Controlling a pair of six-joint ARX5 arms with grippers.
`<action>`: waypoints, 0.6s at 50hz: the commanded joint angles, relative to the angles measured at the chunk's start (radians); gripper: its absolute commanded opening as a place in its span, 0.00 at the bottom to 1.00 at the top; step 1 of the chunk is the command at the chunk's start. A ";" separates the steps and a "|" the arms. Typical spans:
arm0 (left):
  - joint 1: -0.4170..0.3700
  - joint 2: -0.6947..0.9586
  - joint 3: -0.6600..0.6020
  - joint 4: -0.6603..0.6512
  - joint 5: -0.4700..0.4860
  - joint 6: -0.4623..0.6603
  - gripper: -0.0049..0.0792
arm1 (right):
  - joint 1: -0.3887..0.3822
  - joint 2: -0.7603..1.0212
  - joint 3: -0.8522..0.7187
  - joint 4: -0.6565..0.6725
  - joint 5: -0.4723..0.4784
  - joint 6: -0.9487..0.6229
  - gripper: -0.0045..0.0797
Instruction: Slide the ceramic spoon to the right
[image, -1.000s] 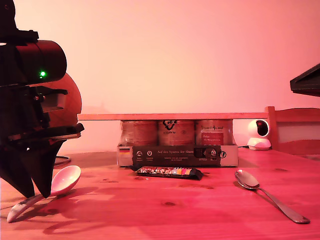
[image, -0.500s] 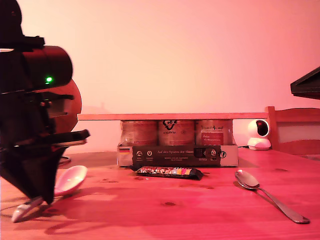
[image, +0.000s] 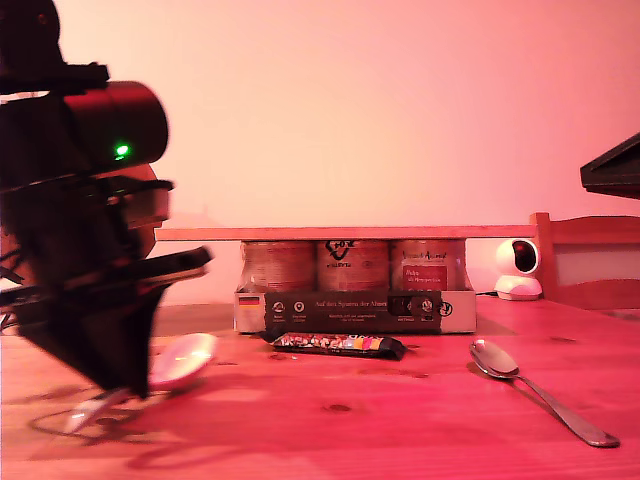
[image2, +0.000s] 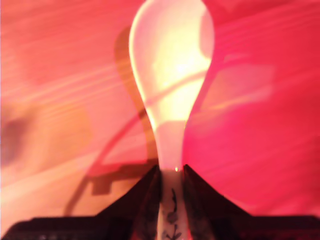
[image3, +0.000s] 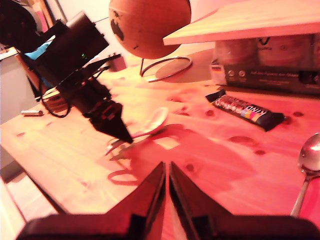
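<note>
White ceramic spoon (image2: 170, 90), handle pinched by my first end effector (image2: 170, 172), could pivot into the snack bar (image: 338, 345).

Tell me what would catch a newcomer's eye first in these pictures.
Probably my first gripper, a big black shape at the exterior view's left, shut on the handle of the glossy white ceramic spoon on the wooden table. Next, the thin shiny metal spoon lying alone at that view's right, and the dark candy bar before the boxed jars.
</note>
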 joint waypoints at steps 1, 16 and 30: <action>-0.017 0.013 0.001 0.022 0.005 -0.006 0.17 | 0.004 -0.006 0.006 -0.008 -0.002 -0.006 0.04; -0.081 0.037 0.001 0.084 0.028 -0.040 0.17 | 0.004 -0.006 0.006 -0.035 -0.014 -0.006 0.04; -0.156 0.123 0.045 0.113 0.069 -0.066 0.17 | 0.004 -0.006 0.006 -0.040 -0.037 -0.006 0.04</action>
